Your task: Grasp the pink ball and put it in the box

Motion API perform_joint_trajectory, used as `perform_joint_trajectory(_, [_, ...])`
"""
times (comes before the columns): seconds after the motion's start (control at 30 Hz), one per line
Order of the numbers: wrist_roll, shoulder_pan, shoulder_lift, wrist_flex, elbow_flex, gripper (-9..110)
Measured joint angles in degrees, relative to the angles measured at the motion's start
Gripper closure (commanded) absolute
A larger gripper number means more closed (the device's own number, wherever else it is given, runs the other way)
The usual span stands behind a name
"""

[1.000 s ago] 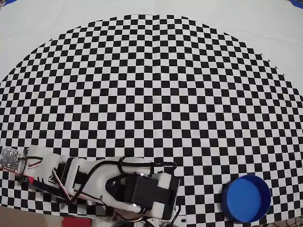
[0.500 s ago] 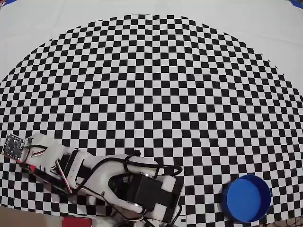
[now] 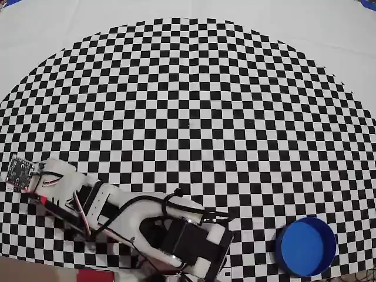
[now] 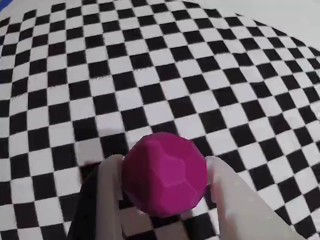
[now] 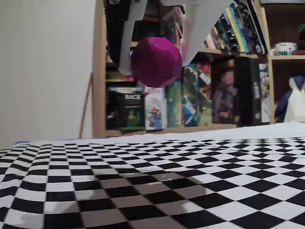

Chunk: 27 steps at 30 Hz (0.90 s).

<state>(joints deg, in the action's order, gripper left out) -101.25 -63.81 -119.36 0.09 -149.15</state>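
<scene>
One pink ball, and the gripper has it clamped between two pale fingers, lifted clear above the checkered mat in the fixed view. One blue box sits at the overhead view's bottom right, well apart from the arm.

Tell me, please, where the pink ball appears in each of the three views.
Overhead view: not visible, hidden under the arm at lower left.
Wrist view: pink ball low centre, between the fingers.
Fixed view: ball top centre, lifted clear.
Shared landmark: checkered mat.
</scene>
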Motion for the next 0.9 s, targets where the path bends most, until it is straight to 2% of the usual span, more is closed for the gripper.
perform_joint_trajectory(0.27, [0.0,3.0,-5.0,2.4,-0.3,101])
perform_joint_trajectory(0.9, [0.0,13.2,-5.3,2.4,-0.4,101])
